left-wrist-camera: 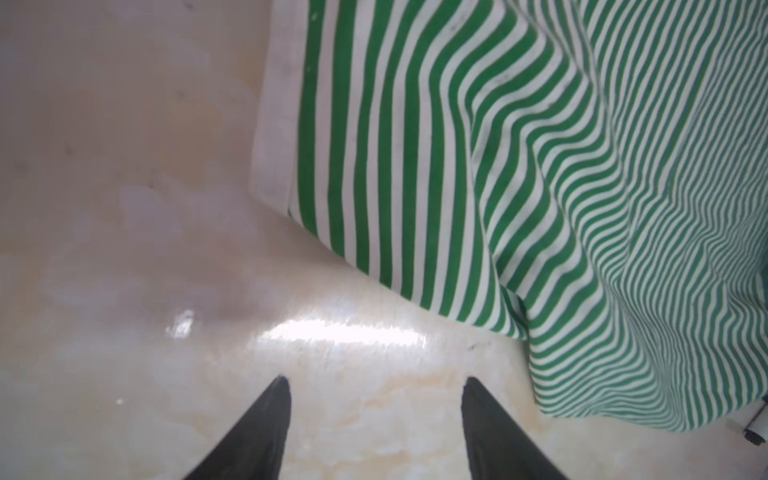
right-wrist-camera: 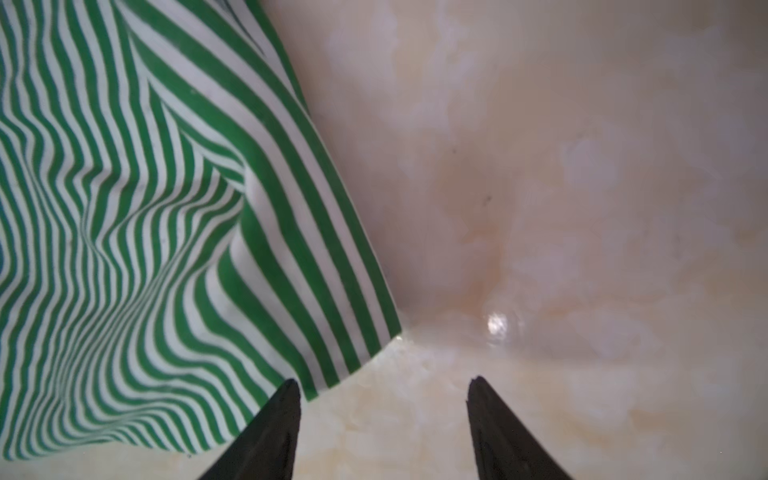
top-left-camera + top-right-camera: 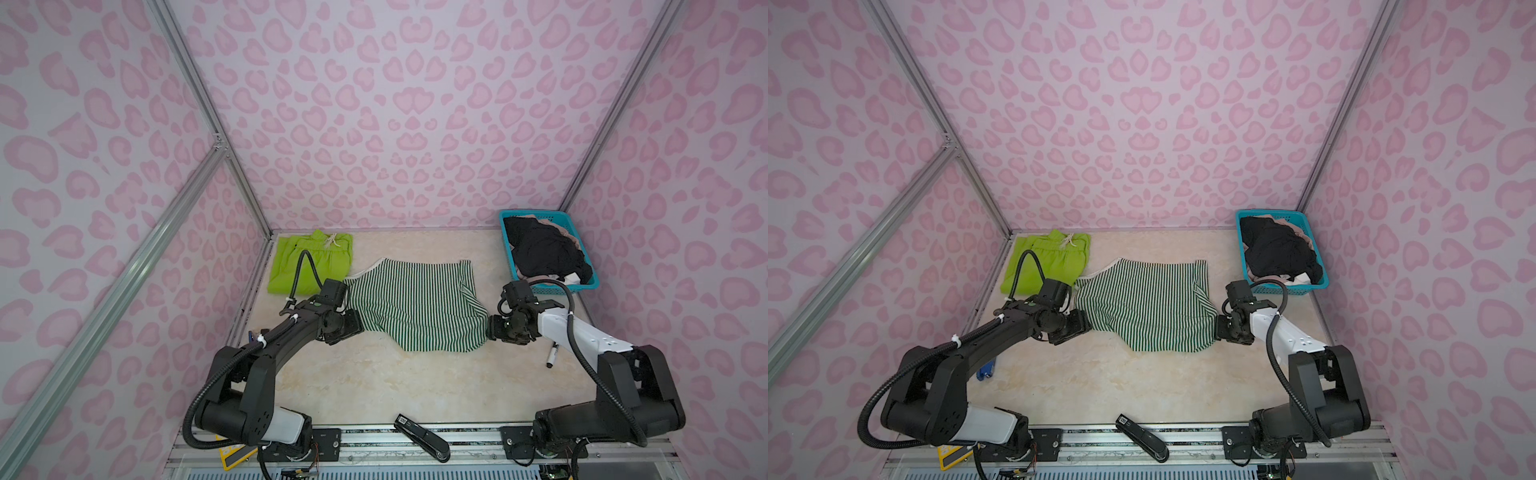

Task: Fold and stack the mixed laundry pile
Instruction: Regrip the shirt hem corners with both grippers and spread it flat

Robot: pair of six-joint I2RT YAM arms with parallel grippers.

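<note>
Left wrist view: left gripper (image 1: 376, 380) with jaws well apart over bare tabletop (image 1: 124, 249), nothing between them, striped cloth near but untouched. Right wrist view, much the same: right gripper (image 2: 386, 380) spread wide and empty, one fingertip (image 2: 282, 415) just beside the hem.

Across the middle of the tabletop, the green-and-white striped top (image 3: 411, 307), flat toward the far edge, rumpled along the near hem, with a flap doubled over on its right side. At the far-left corner, the lime-green shorts (image 3: 309, 262), folded. At the far-right corner, the black and beige clothes (image 3: 544, 249), heaped in the teal basket (image 3: 536, 212). By the right edge, a marker (image 3: 552, 356); on the near edge, a stapler (image 3: 422, 436).

Step in hand, by judgement: folding the striped top, neither flank gripped yet. Calls next for a low pinch on both near corners at once, then an even carry toward the far edge. Thin cloth, likely to bunch under an uneven pull.

Both arms reaching in from the near edge, elbows bowed outward, wrists turned inward and facing across the top, grippers low, one at each flank.
</note>
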